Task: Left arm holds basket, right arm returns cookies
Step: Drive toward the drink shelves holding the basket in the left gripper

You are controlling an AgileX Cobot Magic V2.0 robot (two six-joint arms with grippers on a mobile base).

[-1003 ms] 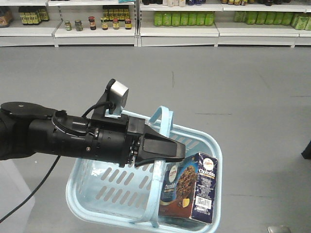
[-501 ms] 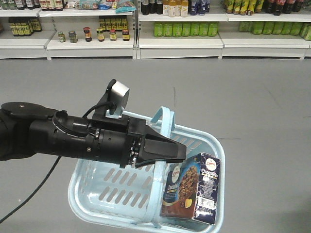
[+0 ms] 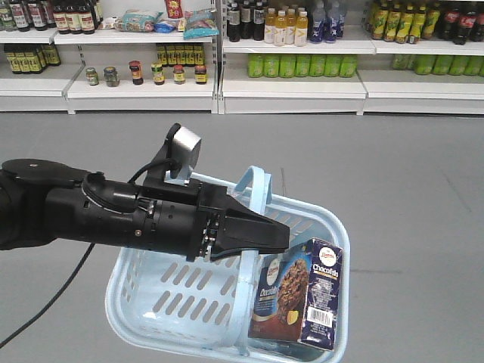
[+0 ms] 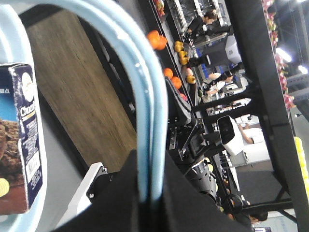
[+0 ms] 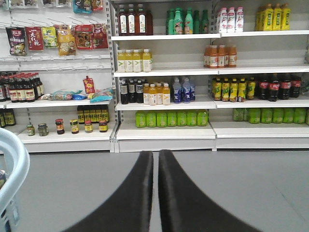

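My left gripper (image 3: 281, 236) is shut on the two pale blue loop handles (image 3: 253, 189) of the light blue basket (image 3: 125, 302), which hangs above the grey floor. In the left wrist view both handles (image 4: 147, 116) run together between the black jaws of the left gripper (image 4: 150, 162). The cookies (image 3: 299, 302), a dark navy box, stand upright in the basket's right end, also visible at the left of the wrist view (image 4: 19, 140). The right gripper (image 5: 155, 155) is shut on nothing and points at the shelves. Part of the basket rim (image 5: 12, 164) shows to its left.
White store shelves (image 3: 287, 76) with bottles, jars and snack bags run across the far side of the grey floor (image 3: 408, 174). From the right wrist they fill the background (image 5: 164, 104). The left wrist view shows a wooden panel (image 4: 82, 96) and black racks behind the handles.
The shelves have slid down and grown in the front view, with a higher shelf row now showing. The left gripper, basket and cookies keep the same pose relative to the camera.
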